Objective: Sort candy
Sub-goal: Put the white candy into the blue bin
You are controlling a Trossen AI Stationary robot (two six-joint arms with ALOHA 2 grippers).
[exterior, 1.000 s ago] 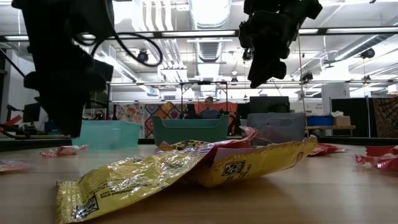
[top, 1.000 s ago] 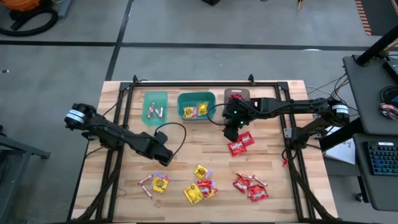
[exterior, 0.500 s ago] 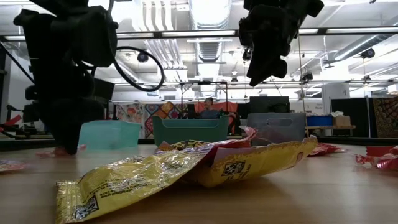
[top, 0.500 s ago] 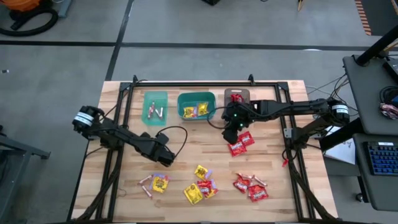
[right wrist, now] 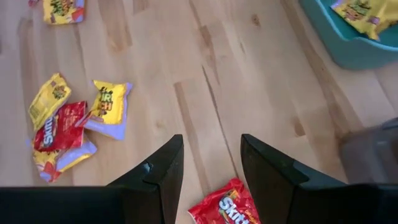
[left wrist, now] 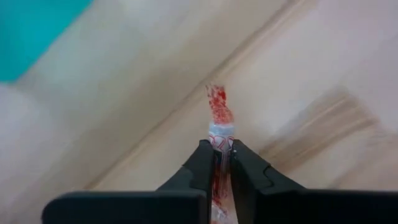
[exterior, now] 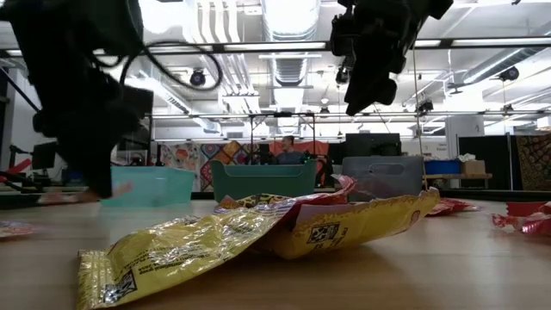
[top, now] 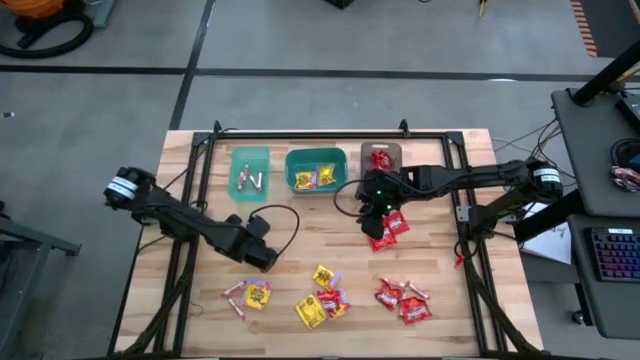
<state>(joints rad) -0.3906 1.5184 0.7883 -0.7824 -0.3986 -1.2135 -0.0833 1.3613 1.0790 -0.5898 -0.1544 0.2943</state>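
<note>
A thin pinkish-tan candy stick (left wrist: 219,118) with red print is clamped between the two fingers of the left claw (left wrist: 217,155), its end poking out past the fingertips above the wooden worktop (top: 300,250). In the high view that claw (top: 262,258) sits left of centre, just above the loose candy at the front: a yellow packet (top: 258,294) beside more sticks (top: 236,292), a mixed heap of yellow and red packets (top: 322,300), and a cluster of red packets (top: 403,300) with sticks to the right. Two more red packets (top: 388,228) lie just under the right claw (top: 374,205), whose fingers stand apart with nothing between them; a Skittles packet (right wrist: 225,207) shows below it. At the back, a pale teal bin (top: 250,172) holds sticks, a darker teal bin (top: 316,170) holds yellow packets, and a grey-brown bin (top: 381,156) holds a red packet
</note>
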